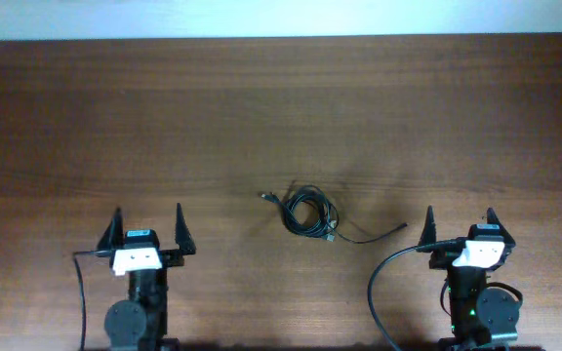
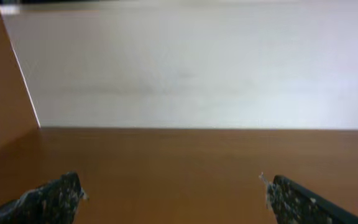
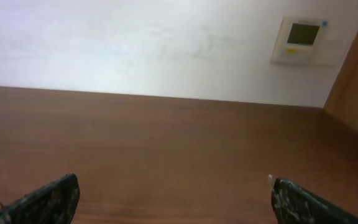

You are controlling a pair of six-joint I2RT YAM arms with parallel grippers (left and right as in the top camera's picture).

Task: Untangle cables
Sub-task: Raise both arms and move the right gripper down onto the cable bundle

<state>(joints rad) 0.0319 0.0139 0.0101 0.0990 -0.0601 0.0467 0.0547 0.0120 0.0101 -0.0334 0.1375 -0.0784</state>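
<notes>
Brown wooden table [image 1: 261,107] holds the cables [image 1: 308,214] knotted in a small coil near its middle, between the left gripper [image 1: 148,209] and right gripper [image 1: 460,211], both spread wide and empty, seemingly poised to reach in.

I had the overhead camera looking straight down from well above the table [image 1: 281,117], with the left gripper [image 1: 148,209] and right gripper [image 1: 460,211] at the near edge and a strip of wall [image 1: 281,18] at the far one. Each wrist camera sat low and close behind its own fingers, facing forward across the wood; the left fingers [image 2: 48,199] framed bare wall, the right fingers [image 3: 45,198] a wall panel [image 3: 302,38]; all three views shared the tabletop and far wall.
</notes>
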